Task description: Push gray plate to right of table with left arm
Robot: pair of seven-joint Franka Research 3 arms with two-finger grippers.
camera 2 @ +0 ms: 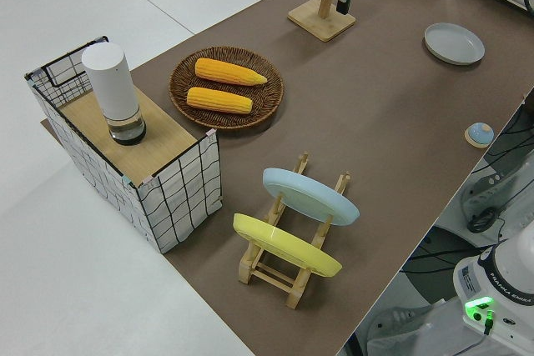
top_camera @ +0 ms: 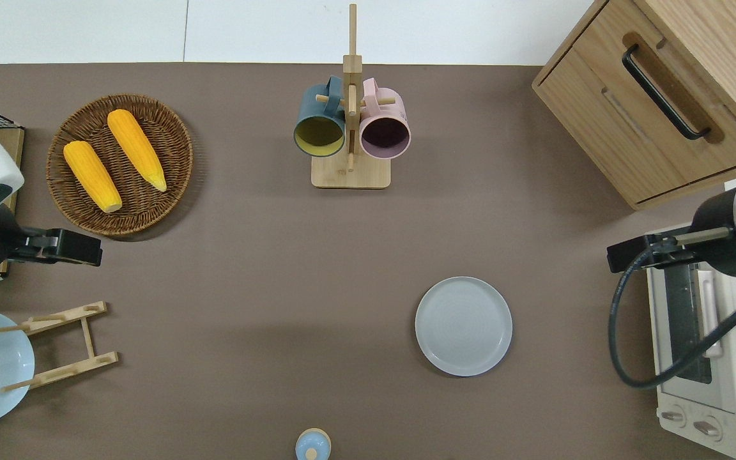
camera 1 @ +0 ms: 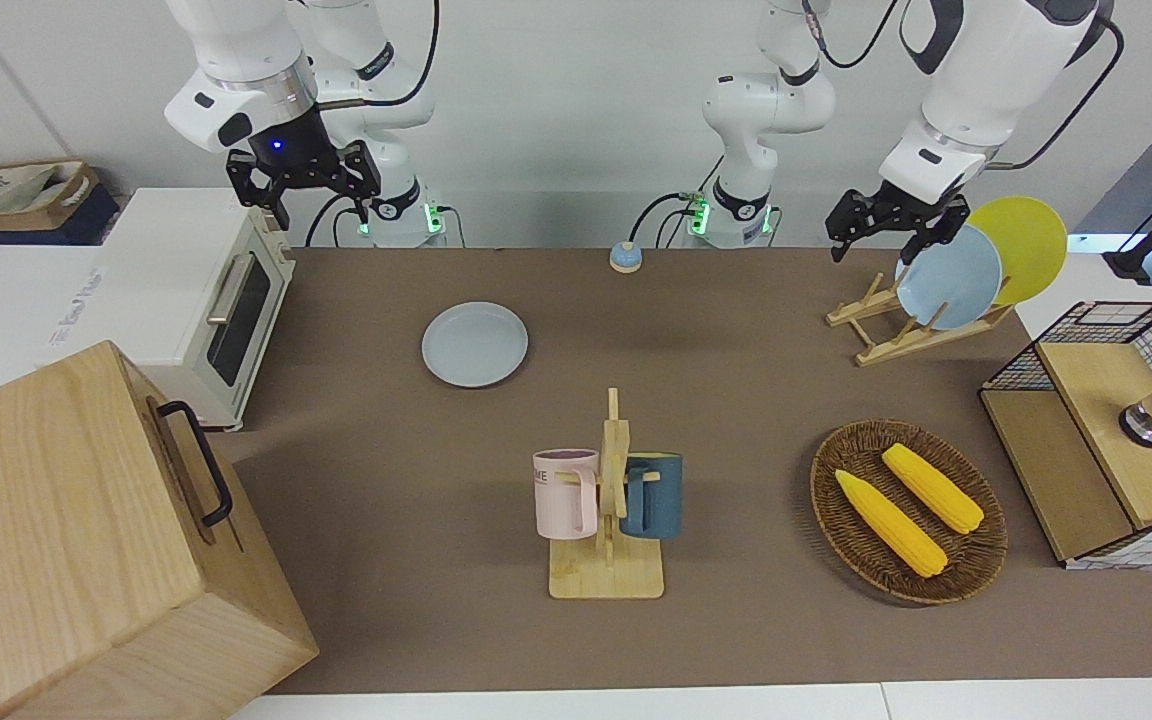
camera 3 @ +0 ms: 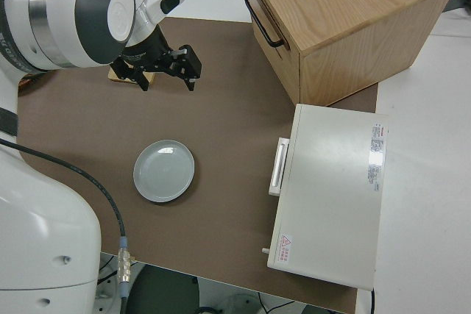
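The gray plate point(top_camera: 464, 326) lies flat on the table point(top_camera: 246, 255), well apart from the left gripper point(top_camera: 87, 248), which hangs raised with its jaws spread at its own end, near the corn basket point(top_camera: 120, 164). The right arm is parked. Crossing to the plate risks clipping the mug stand point(top_camera: 351, 128) (if the sweep runs wide); a high contact could ride over the low rim, or tip it.

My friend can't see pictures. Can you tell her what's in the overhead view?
A gray plate lies flat on the brown table, toward the right arm's end, with nothing touching it. The left gripper hangs beside a basket of two corn cobs. Farther from the robots, a mug rack holds two mugs.
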